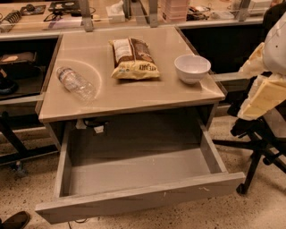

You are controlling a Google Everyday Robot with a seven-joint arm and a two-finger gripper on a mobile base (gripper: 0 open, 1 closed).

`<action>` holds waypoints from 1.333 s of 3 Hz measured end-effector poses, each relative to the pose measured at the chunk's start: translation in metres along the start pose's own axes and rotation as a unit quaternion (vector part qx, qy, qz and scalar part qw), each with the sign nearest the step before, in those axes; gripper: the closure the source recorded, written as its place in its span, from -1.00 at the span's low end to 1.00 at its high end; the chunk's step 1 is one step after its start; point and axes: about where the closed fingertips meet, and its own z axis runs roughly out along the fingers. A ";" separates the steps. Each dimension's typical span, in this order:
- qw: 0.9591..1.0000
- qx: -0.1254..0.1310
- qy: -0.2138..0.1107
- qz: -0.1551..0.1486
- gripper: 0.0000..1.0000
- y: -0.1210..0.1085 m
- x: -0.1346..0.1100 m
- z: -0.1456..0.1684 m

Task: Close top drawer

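The top drawer [138, 199] is pulled far out from under the beige table top [134, 94]. It is a wide grey wooden box and its inside is empty. Its flat front faces me and has small white scuffs. My gripper [263, 96] is at the right edge of the view, cream and white, to the right of the table well above table-top height. It is apart from the drawer and touches nothing of it. No other drawer fronts show.
On the table top lie a clear plastic bottle [76, 82], a snack bag [134, 58] and a white bowl [192, 68]. A black wheeled chair base [257, 152] stands right of the drawer. A cluttered counter [134, 13] runs behind. A shoe [15, 220] shows bottom left.
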 end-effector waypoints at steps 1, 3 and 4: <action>1.000 0.000 0.000 0.000 0.20 0.000 0.000 0.000; 1.000 0.000 0.000 0.000 1.00 0.000 0.000 0.000; 1.000 0.004 0.022 0.012 1.00 0.025 0.013 -0.003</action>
